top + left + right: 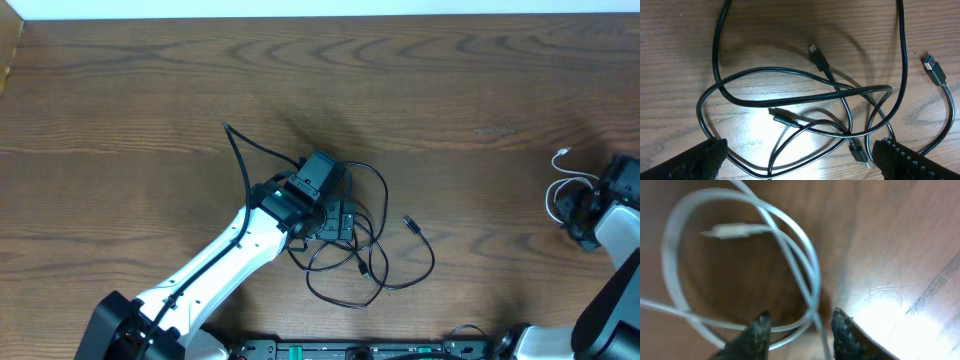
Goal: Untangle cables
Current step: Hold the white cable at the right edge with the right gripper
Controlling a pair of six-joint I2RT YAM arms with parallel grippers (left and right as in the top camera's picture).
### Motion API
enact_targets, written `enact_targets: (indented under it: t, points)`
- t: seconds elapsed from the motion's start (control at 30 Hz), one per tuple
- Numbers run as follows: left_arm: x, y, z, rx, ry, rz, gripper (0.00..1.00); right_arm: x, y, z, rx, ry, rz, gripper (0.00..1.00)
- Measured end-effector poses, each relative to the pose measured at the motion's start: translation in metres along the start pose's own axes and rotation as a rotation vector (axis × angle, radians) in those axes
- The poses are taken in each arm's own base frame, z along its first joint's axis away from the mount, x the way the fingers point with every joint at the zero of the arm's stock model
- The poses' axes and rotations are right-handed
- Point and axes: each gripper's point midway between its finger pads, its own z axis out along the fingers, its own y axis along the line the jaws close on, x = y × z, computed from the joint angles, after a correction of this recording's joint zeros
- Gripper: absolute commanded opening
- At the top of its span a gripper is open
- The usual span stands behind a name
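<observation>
— Where are the black cables (903, 50)?

— Out in the middle of the table (480, 80), a little towards the near edge, in one loose heap. Several loops cross over each other. A USB plug (935, 70) lies free on the right side of the heap, and three smaller plug ends lie in among the loops.

— And the left gripper (802, 160)?

— It hangs right above that heap with its jaws spread wide. One padded finger stands off each side of the tangle and neither touches a cord.

— The white cable (812, 272)?

— It is curled up by the right edge of the table, well apart from the black ones.

— Is the right gripper (800, 327) on it?

— It is down over the curl, jaws standing only partway apart, and strands of the white loop pass between the fingertips (760, 330). The wrist view is blurred, so I cannot tell whether they pinch the cord.
</observation>
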Motion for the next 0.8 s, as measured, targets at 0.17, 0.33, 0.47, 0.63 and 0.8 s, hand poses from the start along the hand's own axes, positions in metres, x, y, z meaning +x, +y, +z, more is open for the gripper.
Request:
enact_targets:
  t: [0.17, 0.33, 0.47, 0.63, 0.8]
  points:
    - [0.0, 0.0, 0.0, 0.0, 0.0, 0.0, 0.98, -0.001, -0.002, 0.005, 0.007, -0.006, 0.013, 0.01]
    - [0.0, 0.0, 0.0, 0.0, 0.0, 0.0, 0.98, -0.009, 0.004, 0.008, -0.014, -0.037, 0.004, 0.01]
    - [0.0, 0.0, 0.0, 0.0, 0.0, 0.0, 0.98, -0.02, 0.011, 0.014, -0.041, -0.084, -0.008, 0.01]
    - [0.0, 0.0, 0.0, 0.0, 0.0, 0.0, 0.98, -0.033, 0.031, 0.022, -0.121, -0.126, -0.04, 0.03]
    - [0.0, 0.0, 0.0, 0.0, 0.0, 0.0, 0.98, -0.033, 0.059, 0.027, -0.255, -0.106, -0.114, 0.08]
